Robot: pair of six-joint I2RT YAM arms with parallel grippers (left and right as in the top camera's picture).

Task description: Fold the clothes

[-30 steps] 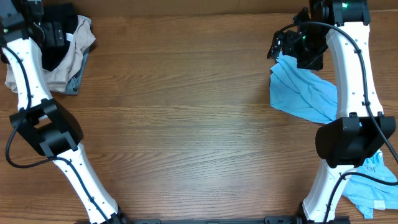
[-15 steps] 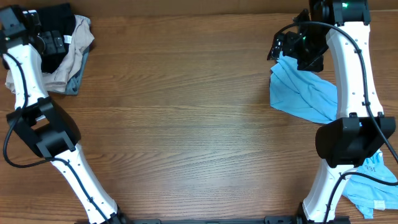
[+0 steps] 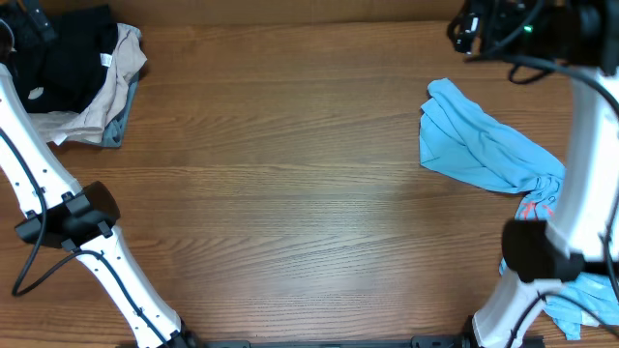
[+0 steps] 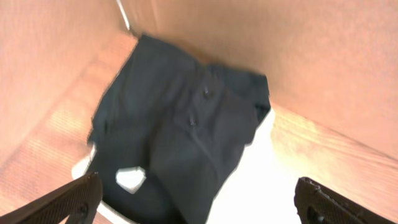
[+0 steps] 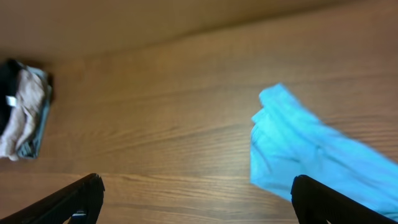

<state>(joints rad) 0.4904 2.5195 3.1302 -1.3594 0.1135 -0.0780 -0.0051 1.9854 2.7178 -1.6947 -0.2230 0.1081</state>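
Note:
A crumpled light blue garment [image 3: 481, 145] lies on the table at the right; it also shows in the right wrist view [image 5: 305, 152]. My right gripper [image 3: 472, 24] is open and empty, high above the table beyond the garment's far corner; its fingers [image 5: 196, 193] are spread wide. A pile of clothes sits at the far left: a black garment [image 3: 63, 60] on a beige one [image 3: 121, 68]. My left gripper [image 3: 31, 17] is open and empty, raised above the black garment [image 4: 186, 124], with its fingers [image 4: 198, 199] wide apart.
The light blue garment extends to the front right by the right arm's base. A brown wall [image 4: 311, 50] rises right behind the pile. The pile also shows small at the left in the right wrist view [image 5: 22, 118].
Both arms have lifted. The right gripper rose off the blue garment's far corner, leaving it on the table. The left gripper rose from the pile toward the far left corner.

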